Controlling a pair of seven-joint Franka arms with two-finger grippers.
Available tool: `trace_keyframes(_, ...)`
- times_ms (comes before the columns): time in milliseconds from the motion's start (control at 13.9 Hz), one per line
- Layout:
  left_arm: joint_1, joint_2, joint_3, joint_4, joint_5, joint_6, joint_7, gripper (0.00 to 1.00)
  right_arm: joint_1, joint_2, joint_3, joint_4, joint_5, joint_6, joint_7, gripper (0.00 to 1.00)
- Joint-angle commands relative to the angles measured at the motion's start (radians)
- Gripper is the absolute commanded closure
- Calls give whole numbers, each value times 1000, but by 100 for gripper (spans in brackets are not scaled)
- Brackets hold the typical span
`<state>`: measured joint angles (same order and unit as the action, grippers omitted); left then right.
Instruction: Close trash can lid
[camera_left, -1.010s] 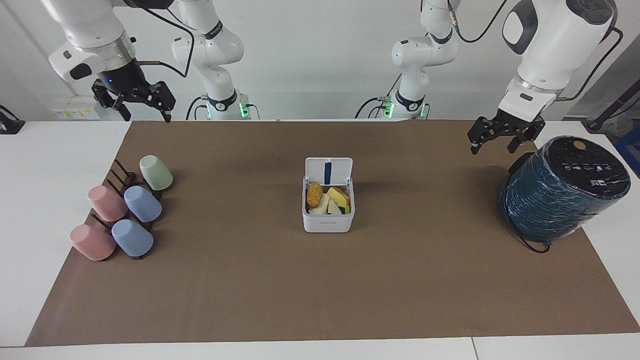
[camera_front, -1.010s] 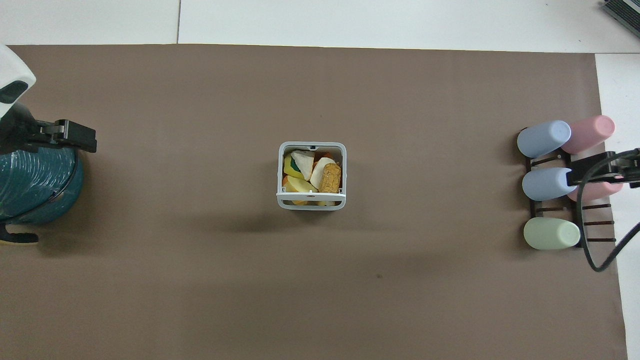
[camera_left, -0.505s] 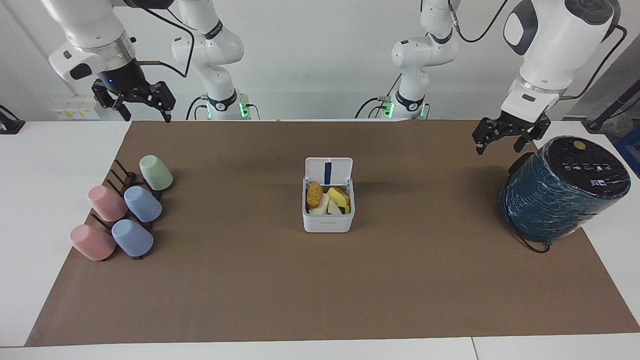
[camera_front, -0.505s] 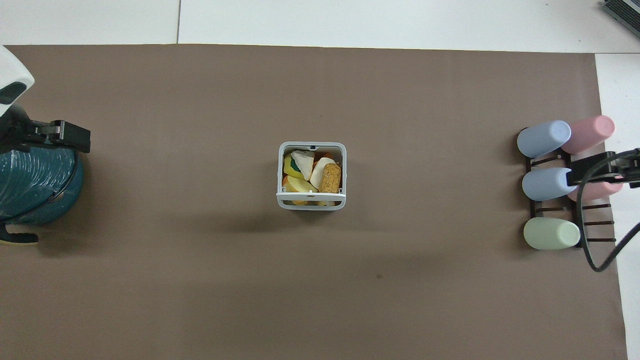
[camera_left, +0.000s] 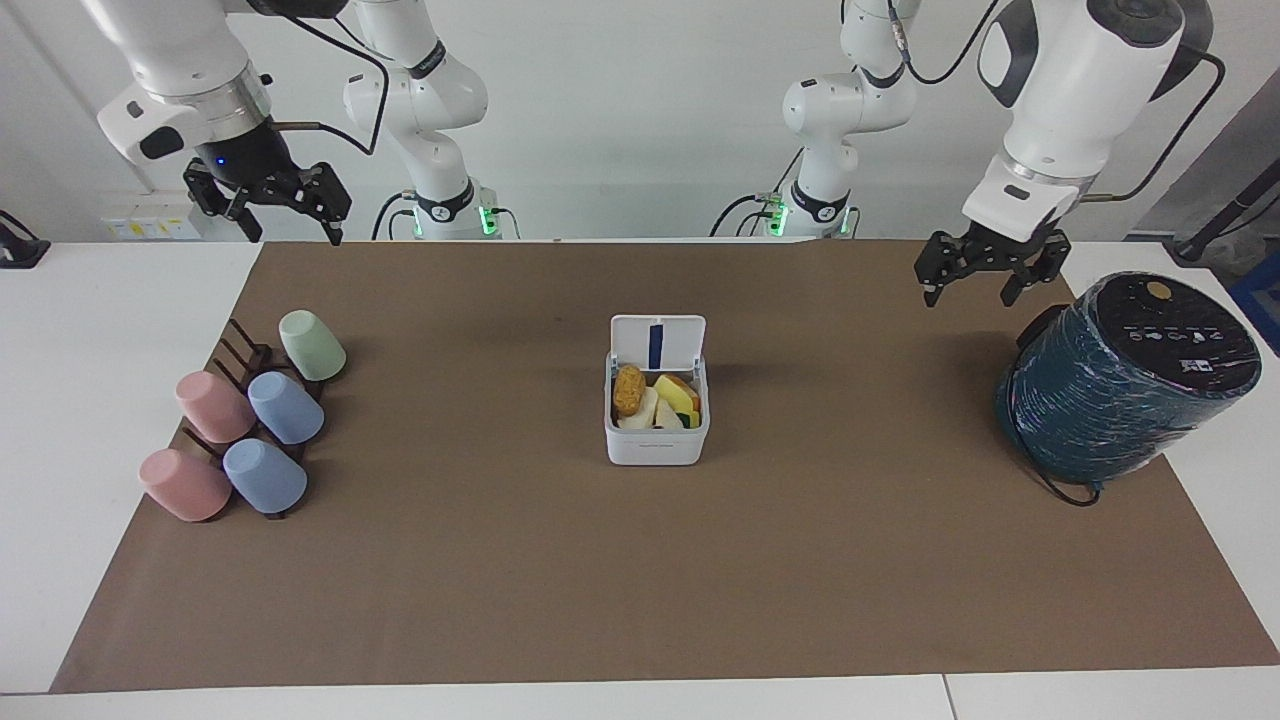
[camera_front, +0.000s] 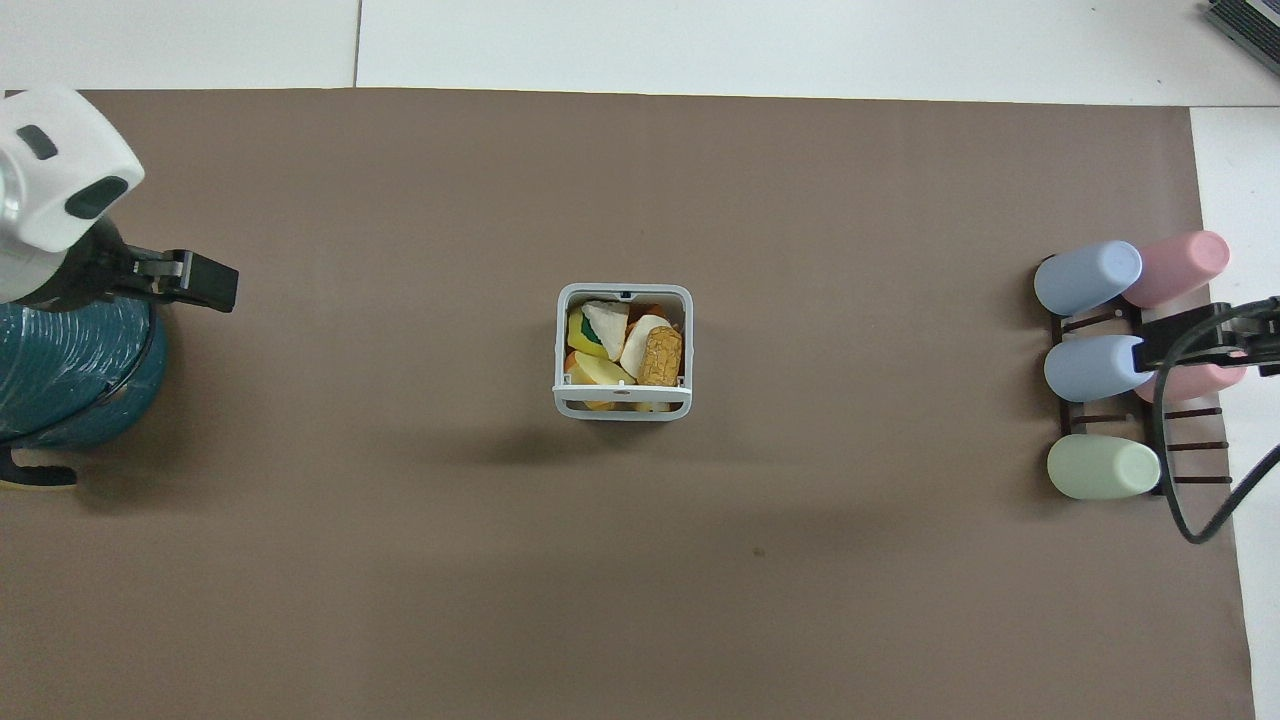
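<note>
Left gripper (camera_left: 967, 281) hangs in the air over the mat (camera_left: 800, 560) at the left arm's end, beside the teal cylinder (camera_left: 1120, 385), holding nothing. Fingers spread apart, pointing down. In the overhead view the same gripper (camera_front: 205, 285) pokes out past the cylinder's (camera_front: 70, 370) edge toward the table centre.

Right gripper (camera_left: 270, 200) is up by the mat's corner at the right arm's end, waiting, empty. Fingers look spread, tips apart. From overhead it (camera_front: 1190, 340) sits over the cup rack (camera_front: 1180, 440).

Trash can (camera_left: 655, 420) stands mid-mat, well apart from both grippers, upright. Lid (camera_left: 657, 345) is open, standing upright on the edge nearer the robots, inner face with the blue strip (camera_left: 655, 345) turned away from them. From overhead the lid (camera_front: 622, 393) shows only edge-on along the can's (camera_front: 562, 340) nearer rim.

Can is full: a brown oval piece (camera_left: 628, 390), white and yellow chunks (camera_left: 675, 395), a bit of green and orange. Contents sit about level with the rim.

Rack at the right arm's end carries five cups: green one (camera_left: 312, 345) nearest the robots, then pink (camera_left: 213, 405) and blue (camera_left: 285, 407), then pink (camera_left: 183, 485) and blue (camera_left: 263, 476) farthest out.

Cylinder stands upright, black top (camera_left: 1175, 330) facing up, with a black cable (camera_left: 1065, 490) at its base.
</note>
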<state>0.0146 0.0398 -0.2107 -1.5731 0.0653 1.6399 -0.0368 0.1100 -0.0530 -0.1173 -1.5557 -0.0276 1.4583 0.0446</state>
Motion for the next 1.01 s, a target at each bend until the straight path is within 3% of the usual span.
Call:
trace_keyframes(0,-67,11,8,30,-24,-35,-66,0,-3,-22,1,-24,-3,8,-23,0)
trace_keyframes(938,-31,12,22,28,-27,-17,-58,0,-3,-22,1,-24,-3,8,-23,0)
